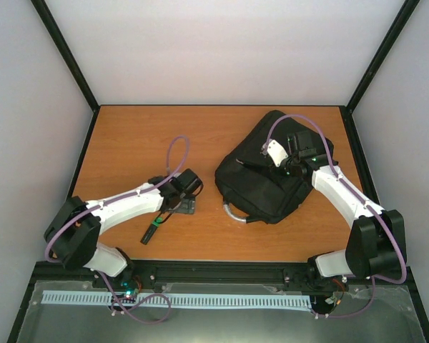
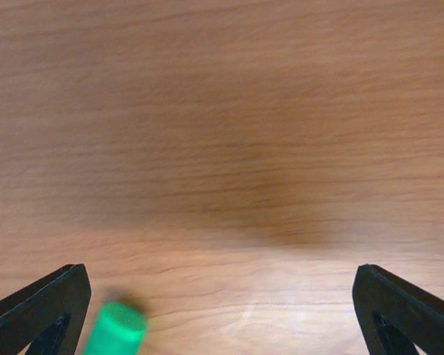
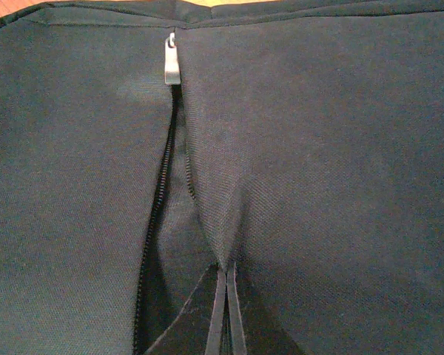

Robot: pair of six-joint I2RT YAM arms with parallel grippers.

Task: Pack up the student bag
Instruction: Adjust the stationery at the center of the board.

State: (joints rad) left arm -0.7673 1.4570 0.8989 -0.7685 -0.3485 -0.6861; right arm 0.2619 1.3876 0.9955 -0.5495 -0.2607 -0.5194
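The student bag [image 1: 261,179] is a large black backpack lying flat on the right half of the table, grey loop handle [image 1: 236,213] towards the front. In the right wrist view the bag [image 3: 340,148] fills the frame; its zip is open below the metal pull [image 3: 172,63]. My right gripper [image 3: 228,310] is shut on a raised fold of the bag's fabric just right of the zip opening; from above it [image 1: 289,170] sits on the bag's top. My left gripper [image 2: 220,296] is open and low over bare wood, with a green pen cap [image 2: 118,329] by its left finger.
A black pen with a green cap [image 1: 152,230] lies on the table in front of the left gripper [image 1: 188,196]. Black frame posts and white walls bound the wooden table [image 1: 143,143].
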